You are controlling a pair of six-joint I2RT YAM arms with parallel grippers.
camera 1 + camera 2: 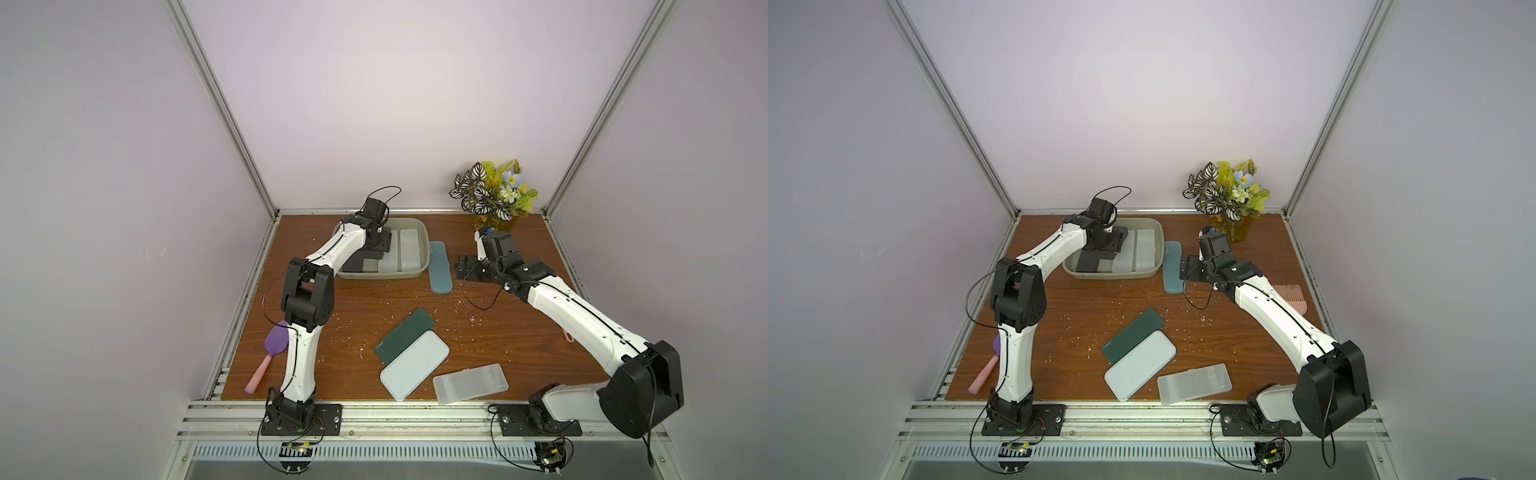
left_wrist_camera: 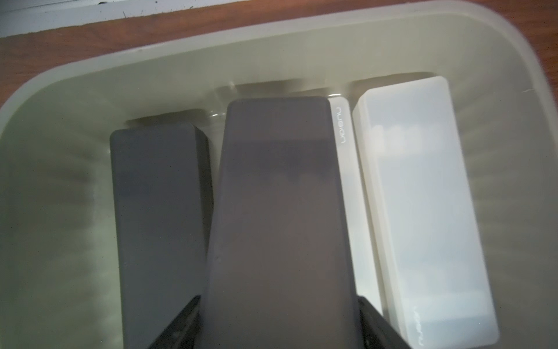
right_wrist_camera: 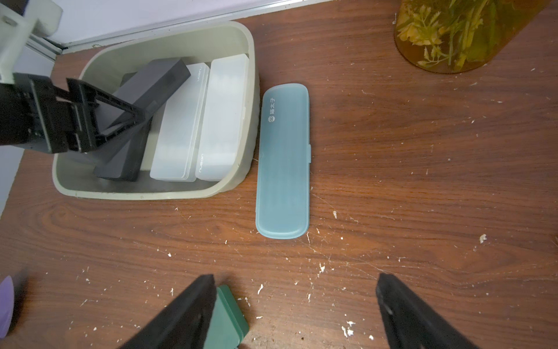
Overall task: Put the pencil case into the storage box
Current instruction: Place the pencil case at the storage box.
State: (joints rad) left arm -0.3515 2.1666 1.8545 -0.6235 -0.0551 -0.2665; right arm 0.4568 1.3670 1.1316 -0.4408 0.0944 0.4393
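Observation:
The grey-green storage box (image 1: 424, 243) (image 1: 1113, 275) sits at the back of the table. My left gripper (image 1: 380, 245) (image 2: 277, 302) reaches into it, shut on a dark grey pencil case (image 2: 277, 211) (image 3: 157, 87). That case is tilted over a second dark case (image 2: 157, 211) lying flat. Two white cases (image 2: 422, 211) (image 3: 181, 130) lie beside them in the box. A teal case (image 1: 439, 268) (image 3: 282, 163) lies on the table along the box's right wall. My right gripper (image 1: 463, 268) (image 3: 297, 281) hovers open just right of it, holding nothing.
A dark green case (image 1: 404, 338), a pale blue case (image 1: 414, 365) and a translucent case (image 1: 470, 383) lie near the front edge. A flower vase (image 1: 492, 195) stands back right. A purple-and-pink spatula (image 1: 268, 357) lies front left, and a pink comb (image 1: 1291, 297) far right.

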